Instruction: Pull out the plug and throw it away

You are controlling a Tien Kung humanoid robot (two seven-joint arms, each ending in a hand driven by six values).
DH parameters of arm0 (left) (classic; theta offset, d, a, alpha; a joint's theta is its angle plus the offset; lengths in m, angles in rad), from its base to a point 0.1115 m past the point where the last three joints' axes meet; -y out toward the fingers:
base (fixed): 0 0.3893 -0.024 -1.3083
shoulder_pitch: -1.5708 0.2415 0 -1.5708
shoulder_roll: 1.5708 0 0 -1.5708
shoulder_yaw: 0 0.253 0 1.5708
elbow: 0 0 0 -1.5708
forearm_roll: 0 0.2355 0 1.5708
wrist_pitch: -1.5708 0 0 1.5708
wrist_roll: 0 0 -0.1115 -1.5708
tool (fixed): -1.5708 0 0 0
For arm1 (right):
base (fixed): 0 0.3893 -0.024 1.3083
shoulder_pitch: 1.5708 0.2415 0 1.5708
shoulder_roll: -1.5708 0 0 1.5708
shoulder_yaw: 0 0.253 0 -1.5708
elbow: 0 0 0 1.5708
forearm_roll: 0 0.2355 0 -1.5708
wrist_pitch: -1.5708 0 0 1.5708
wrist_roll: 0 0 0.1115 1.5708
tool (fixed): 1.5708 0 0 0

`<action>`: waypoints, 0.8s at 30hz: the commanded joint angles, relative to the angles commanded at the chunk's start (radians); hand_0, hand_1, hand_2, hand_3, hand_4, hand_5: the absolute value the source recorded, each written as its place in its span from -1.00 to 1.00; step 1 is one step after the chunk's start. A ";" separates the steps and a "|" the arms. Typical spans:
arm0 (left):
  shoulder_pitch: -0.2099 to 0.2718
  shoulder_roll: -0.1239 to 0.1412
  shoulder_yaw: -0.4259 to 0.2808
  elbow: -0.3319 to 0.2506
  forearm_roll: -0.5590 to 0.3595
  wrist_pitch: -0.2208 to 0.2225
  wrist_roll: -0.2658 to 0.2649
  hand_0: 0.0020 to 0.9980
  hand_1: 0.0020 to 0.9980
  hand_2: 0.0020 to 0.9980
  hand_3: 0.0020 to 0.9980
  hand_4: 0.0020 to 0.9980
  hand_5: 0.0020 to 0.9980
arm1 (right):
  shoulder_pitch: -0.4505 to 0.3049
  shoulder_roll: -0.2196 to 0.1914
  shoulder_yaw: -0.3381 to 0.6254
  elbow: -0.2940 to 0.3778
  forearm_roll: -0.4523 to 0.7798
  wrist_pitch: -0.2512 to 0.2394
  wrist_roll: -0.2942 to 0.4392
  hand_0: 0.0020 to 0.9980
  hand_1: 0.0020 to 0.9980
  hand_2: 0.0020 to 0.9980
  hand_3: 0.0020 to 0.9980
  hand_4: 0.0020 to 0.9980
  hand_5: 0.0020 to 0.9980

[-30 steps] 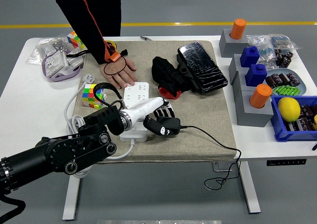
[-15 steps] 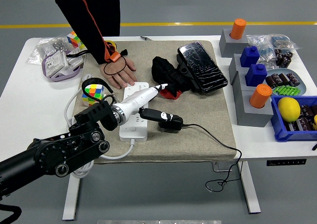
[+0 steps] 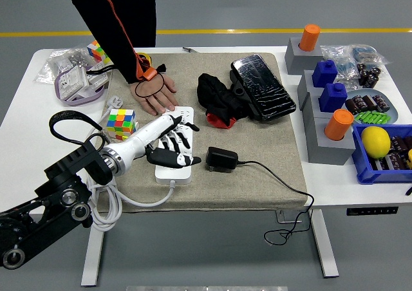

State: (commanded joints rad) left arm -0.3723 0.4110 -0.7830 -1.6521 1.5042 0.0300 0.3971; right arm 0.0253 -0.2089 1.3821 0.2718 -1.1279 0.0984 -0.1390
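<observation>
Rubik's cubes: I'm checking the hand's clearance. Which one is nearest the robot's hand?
The cube on the mat, just left of the left hand; the other sits far back.

You are getting bright, even overhead light and sharp focus; just right of the left hand [image 3: 168,144] the plug [image 3: 221,159] is casting only a faint shadow.

Left hand [image 3: 168,144] released plug [image 3: 220,159] — pulled back

Robotics lab; sorting bins [image 3: 380,168]; yellow floor line [image 3: 257,31].
</observation>
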 joint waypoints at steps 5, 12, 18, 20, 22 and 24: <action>0.045 0.011 -0.004 0.009 0.021 -0.021 0.065 -0.81 -0.88 -0.70 0.59 0.37 -1.00 | 0.000 0.002 0.000 0.000 -0.001 0.001 0.000 0.24 0.34 0.39 0.27 0.94 -0.16; 0.094 0.036 -0.018 -0.028 0.025 -0.058 0.140 -0.85 -0.90 -0.72 0.86 0.31 -1.00 | 0.000 0.000 0.001 0.000 -0.001 0.000 -0.001 0.24 0.34 0.39 0.26 0.94 -0.16; 0.110 0.048 -0.015 -0.053 0.020 -0.078 0.160 -0.86 -0.91 -0.73 0.85 0.19 -1.00 | 0.003 -0.001 -0.002 0.001 0.001 0.001 -0.001 0.24 0.34 0.39 0.26 0.94 -0.16; 0.110 0.049 -0.011 -0.053 0.017 -0.080 0.161 -0.87 -0.91 -0.73 0.83 0.20 -1.00 | 0.004 -0.001 -0.003 0.001 0.001 0.001 -0.001 0.24 0.34 0.39 0.27 0.94 -0.16; 0.110 0.049 -0.006 -0.054 0.015 -0.088 0.168 -0.87 -0.91 -0.73 0.83 0.20 -1.00 | 0.005 -0.001 -0.004 0.001 0.002 0.001 -0.001 0.24 0.34 0.39 0.27 0.94 -0.16; 0.110 0.049 -0.004 -0.061 0.009 -0.091 0.168 -0.87 -0.91 -0.73 0.83 0.20 -1.00 | 0.004 -0.002 -0.006 0.002 0.003 0.000 -0.001 0.24 0.34 0.39 0.27 0.94 -0.16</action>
State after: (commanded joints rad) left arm -0.2625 0.4604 -0.7867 -1.7131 1.5135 -0.0605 0.5653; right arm 0.0293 -0.2104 1.3764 0.2737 -1.1247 0.0987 -0.1400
